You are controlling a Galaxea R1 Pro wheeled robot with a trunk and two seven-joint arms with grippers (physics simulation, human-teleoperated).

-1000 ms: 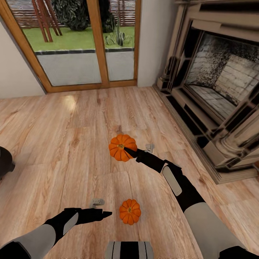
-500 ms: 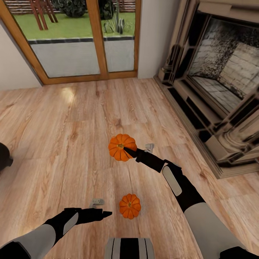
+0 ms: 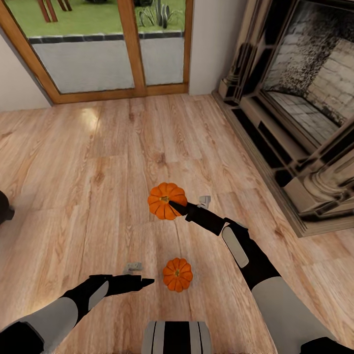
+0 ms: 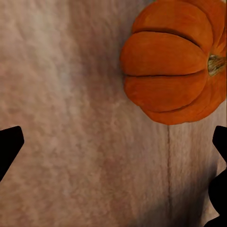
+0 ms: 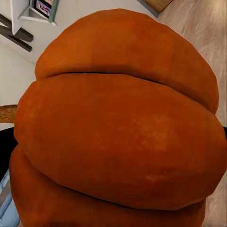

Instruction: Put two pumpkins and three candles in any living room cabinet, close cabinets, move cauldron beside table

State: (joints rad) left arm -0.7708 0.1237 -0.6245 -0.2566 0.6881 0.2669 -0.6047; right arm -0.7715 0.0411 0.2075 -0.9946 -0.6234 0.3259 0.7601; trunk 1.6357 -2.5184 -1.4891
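Note:
My right gripper (image 3: 176,205) is shut on one orange pumpkin (image 3: 166,200), held up above the wood floor; in the right wrist view its ribbed orange skin (image 5: 118,123) sits right against the camera. The second pumpkin (image 3: 177,275) lies on the floor close in front of my base. My left gripper (image 3: 146,282) hovers low just to its left, open and holding nothing. In the left wrist view that pumpkin (image 4: 175,61) lies off to one side of the gap between the wide-apart fingers (image 4: 9,146). Candles and cabinet are out of view.
A beige and black columned fireplace (image 3: 295,123) with a raised hearth step runs along the right. A wood-framed glass door (image 3: 113,54) stands at the back. A dark rounded object (image 3: 3,209) is cut off by the left edge. Bare wood floor (image 3: 88,172) spreads around.
The whole view has shifted: door, fireplace and floor pumpkin sit higher in the picture, so the camera moved. The right gripper keeps its pumpkin; the left gripper now sits nearer the floor pumpkin.

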